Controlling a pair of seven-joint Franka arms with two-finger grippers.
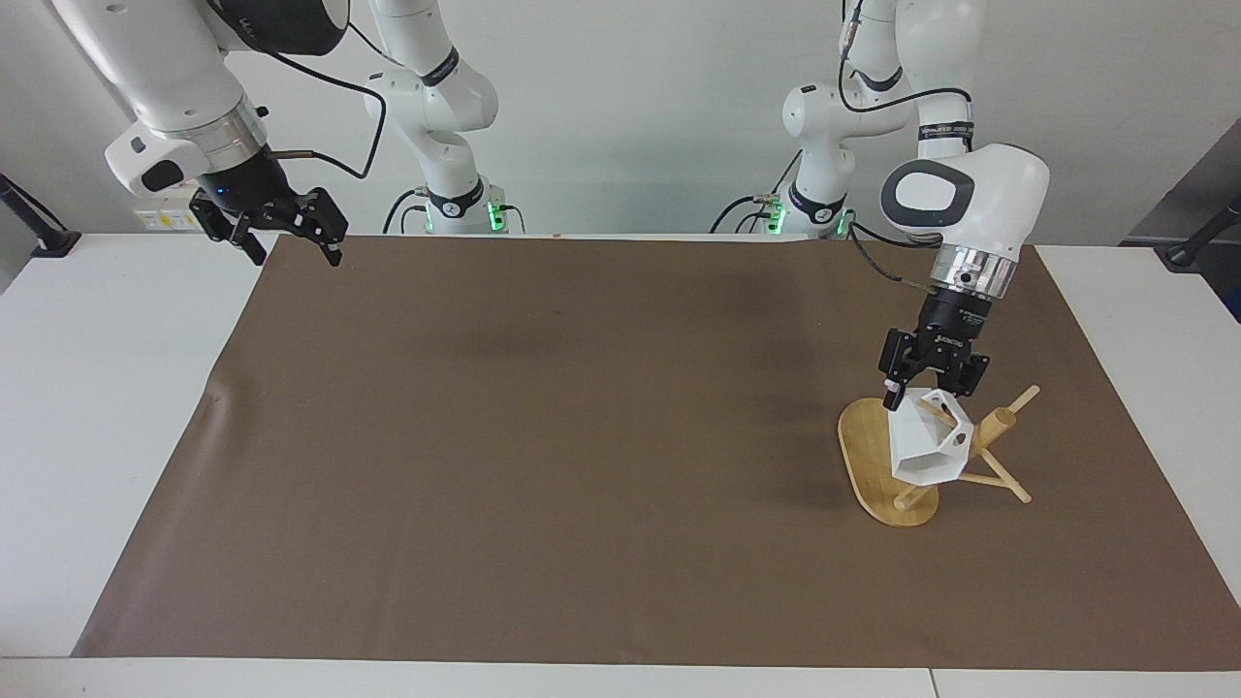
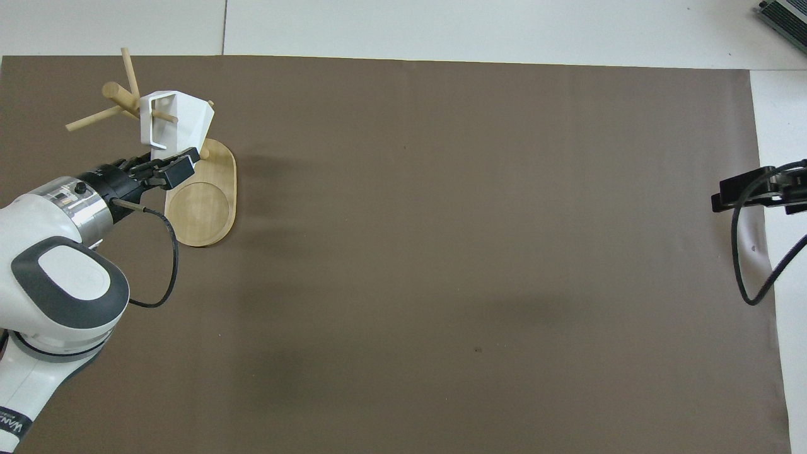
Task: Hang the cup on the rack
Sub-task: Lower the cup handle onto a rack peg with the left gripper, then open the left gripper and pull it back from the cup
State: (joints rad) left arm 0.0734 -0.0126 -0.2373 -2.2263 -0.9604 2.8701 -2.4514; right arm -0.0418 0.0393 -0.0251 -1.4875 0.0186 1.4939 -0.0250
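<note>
The left gripper [image 1: 926,393] sits right at the top edge of the cup [image 1: 929,444], over the rack [image 1: 877,463]; its jaws are apart, not clamped on the rim. The cup hangs tilted on a thin peg that passes through its handle, beside the rack's post, toward the left arm's end of the surface. It looks rigid, light and smooth-faced, so a pinch on the rim or the blocky handle would probably hold best; the slanted facets could slip. The peg is slim and the rack could tip under a sideways pull. The right gripper [image 1: 287,231] waits with jaws apart above the edge of the brown mat [image 1: 543,436]; the overhead view cuts most of it off.
</note>
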